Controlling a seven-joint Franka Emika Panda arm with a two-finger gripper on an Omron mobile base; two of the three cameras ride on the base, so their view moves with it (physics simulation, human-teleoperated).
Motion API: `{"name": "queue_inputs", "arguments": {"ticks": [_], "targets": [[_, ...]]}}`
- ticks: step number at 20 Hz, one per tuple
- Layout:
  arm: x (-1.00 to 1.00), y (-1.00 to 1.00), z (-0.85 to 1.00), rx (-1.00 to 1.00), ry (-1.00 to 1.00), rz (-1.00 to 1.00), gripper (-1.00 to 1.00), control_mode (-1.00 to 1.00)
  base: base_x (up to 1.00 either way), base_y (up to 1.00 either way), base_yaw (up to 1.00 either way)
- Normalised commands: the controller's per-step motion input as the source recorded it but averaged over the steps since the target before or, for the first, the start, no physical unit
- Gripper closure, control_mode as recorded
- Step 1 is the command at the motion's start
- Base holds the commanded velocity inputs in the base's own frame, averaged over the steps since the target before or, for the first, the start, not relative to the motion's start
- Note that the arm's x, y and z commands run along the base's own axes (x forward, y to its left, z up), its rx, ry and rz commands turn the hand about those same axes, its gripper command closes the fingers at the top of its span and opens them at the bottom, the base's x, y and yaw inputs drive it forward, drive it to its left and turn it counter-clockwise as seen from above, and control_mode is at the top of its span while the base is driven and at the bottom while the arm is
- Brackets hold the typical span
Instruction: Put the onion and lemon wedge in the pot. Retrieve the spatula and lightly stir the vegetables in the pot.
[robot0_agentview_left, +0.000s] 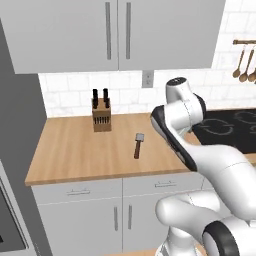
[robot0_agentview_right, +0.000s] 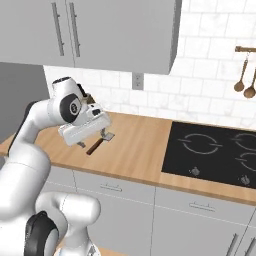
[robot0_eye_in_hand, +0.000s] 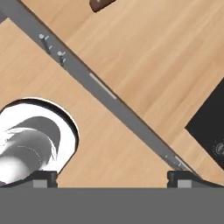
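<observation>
The spatula (robot0_agentview_left: 138, 145) lies flat on the wooden counter (robot0_agentview_left: 75, 150), brown handle toward the front edge, pale flat blade toward the wall. In the right base view my gripper (robot0_agentview_right: 93, 139) hangs open, pointing down, just in front of the spatula (robot0_agentview_right: 96, 145) and above it. The hand view looks straight down: both fingertips (robot0_eye_in_hand: 43, 178) stand wide apart with nothing between them, and the end of the spatula's brown handle (robot0_eye_in_hand: 101, 3) shows at the top edge. The pot, the onion and the lemon wedge are out of view.
A knife block (robot0_agentview_left: 101, 116) stands at the back of the counter, left of the spatula. A black cooktop (robot0_agentview_right: 215, 150) lies to the right. Wooden spoons (robot0_agentview_right: 241, 75) hang on the wall rail. The counter's front edge (robot0_eye_in_hand: 109, 94) runs diagonally under the hand.
</observation>
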Motion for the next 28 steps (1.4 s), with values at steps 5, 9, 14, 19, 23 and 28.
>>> {"name": "queue_inputs", "arguments": {"ticks": [5,9,14,19,23,28], "targets": [[-0.1,0.14,-0.14,-0.03,0.16,0.99,-1.0,-1.0,0.0,0.0,0.0],[-0.05,0.25,-0.03,0.0,0.24,0.92,-1.0,-1.0,0.0,0.0,0.0],[0.07,0.24,-0.17,-0.03,0.26,0.79,-1.0,-1.0,0.0,0.0,0.0],[0.4,0.29,-0.26,-0.02,0.23,0.69,-1.0,-1.0,0.0,0.0,0.0],[0.5,0.46,-0.27,-0.06,0.13,0.55,-1.0,-1.0,0.0,0.0,0.0],[0.19,0.49,-0.4,-0.14,-0.01,0.39,-1.0,-1.0,0.0,0.0,0.0]]}}
